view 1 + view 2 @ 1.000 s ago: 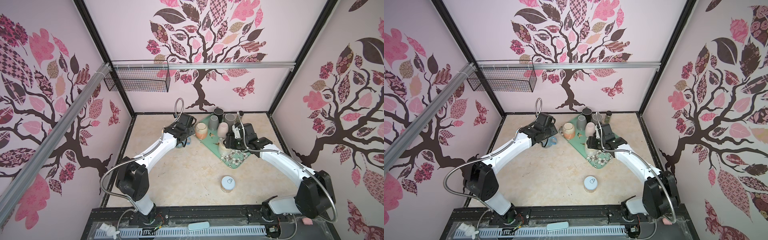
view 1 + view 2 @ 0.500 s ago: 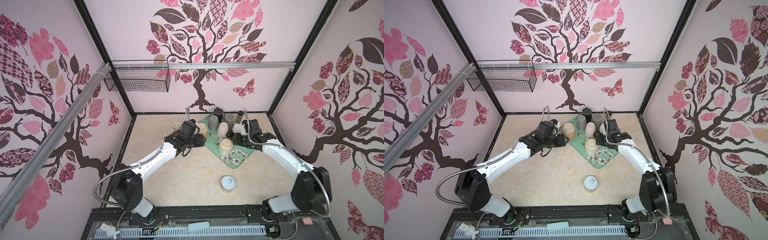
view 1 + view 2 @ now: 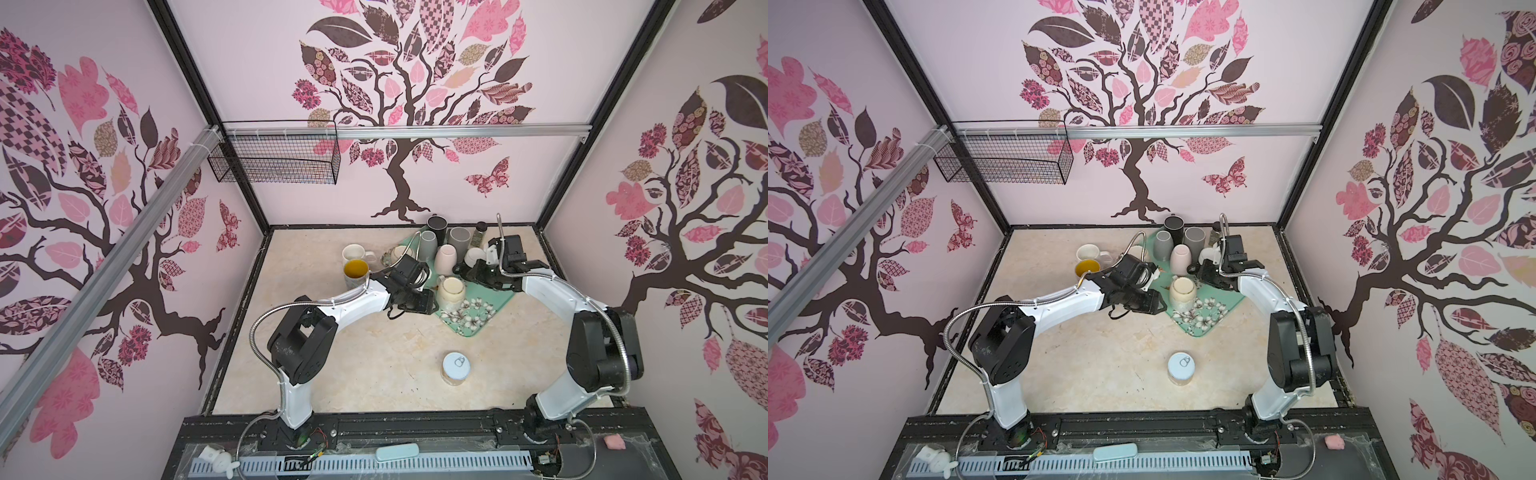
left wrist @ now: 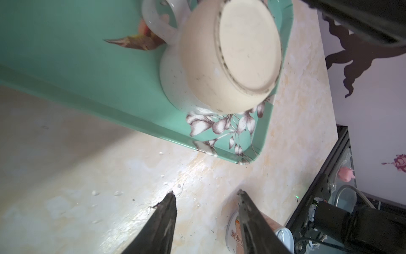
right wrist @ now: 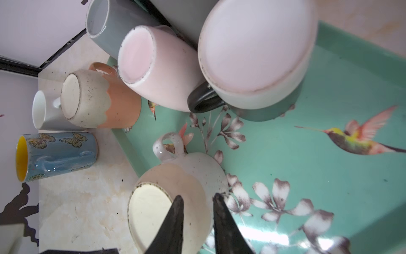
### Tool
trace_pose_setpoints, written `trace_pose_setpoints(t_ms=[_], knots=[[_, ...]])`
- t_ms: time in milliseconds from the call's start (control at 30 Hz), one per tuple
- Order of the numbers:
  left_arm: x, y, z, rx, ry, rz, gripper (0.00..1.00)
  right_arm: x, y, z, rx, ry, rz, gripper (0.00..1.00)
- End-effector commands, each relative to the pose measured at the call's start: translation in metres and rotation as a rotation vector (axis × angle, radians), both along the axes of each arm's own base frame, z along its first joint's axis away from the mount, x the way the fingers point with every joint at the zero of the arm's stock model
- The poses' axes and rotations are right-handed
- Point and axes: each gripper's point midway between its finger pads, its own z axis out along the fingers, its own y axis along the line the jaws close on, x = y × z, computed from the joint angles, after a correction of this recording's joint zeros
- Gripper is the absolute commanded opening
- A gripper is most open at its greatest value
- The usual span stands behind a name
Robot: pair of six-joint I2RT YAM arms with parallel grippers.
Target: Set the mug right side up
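Note:
The mug [image 3: 451, 291] [image 3: 1182, 291] is cream and speckled and stands upside down on the teal tray [image 3: 469, 334] near its left edge, base up. My left gripper [image 3: 430, 300] [image 3: 1158, 302] hovers just left of it over the table. In the left wrist view this gripper [image 4: 205, 193] is open with only bare table between its fingers, and the mug [image 4: 230, 55] lies ahead. My right gripper [image 3: 459, 270] [image 5: 197, 196] hangs over the mug's [image 5: 167, 198] far side, jaws a narrow gap apart, holding nothing.
A white mug [image 3: 353, 253] and a blue butterfly mug [image 3: 356, 272] stand upright on the table left of the tray. Several inverted cups crowd the tray's back, among them a pink one [image 3: 445, 257]. A can [image 3: 456, 368] stands on the table nearer the front.
My left gripper swung right from the blue mug to the tray's edge beside the cream mug. My right gripper pulled back off that mug and its jaws narrowed.

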Motion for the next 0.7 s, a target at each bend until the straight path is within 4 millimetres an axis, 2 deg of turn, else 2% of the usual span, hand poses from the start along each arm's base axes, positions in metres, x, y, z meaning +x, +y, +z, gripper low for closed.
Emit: trace_pose_setpoints(t_ms=[0,200,333,500,667], knots=[[-0.003,-0.03,0.024,-0.069,-0.049,-0.082,0.48,0.02,0.027,0.008,0.086,-0.06,0.122,0.25],[-0.012,-0.055,0.02,-0.078,-0.039,-0.116,0.47,0.026,0.037,-0.016,0.1,-0.016,0.189,0.26],[-0.008,-0.062,0.009,-0.063,-0.031,-0.091,0.48,0.02,0.037,-0.028,0.097,0.01,0.199,0.26],[0.01,-0.054,-0.006,-0.036,0.002,-0.013,0.49,0.006,0.033,-0.035,0.088,0.045,0.189,0.25],[0.03,-0.039,-0.006,-0.054,0.014,0.06,0.49,-0.011,0.031,-0.032,0.111,0.046,0.163,0.23]])
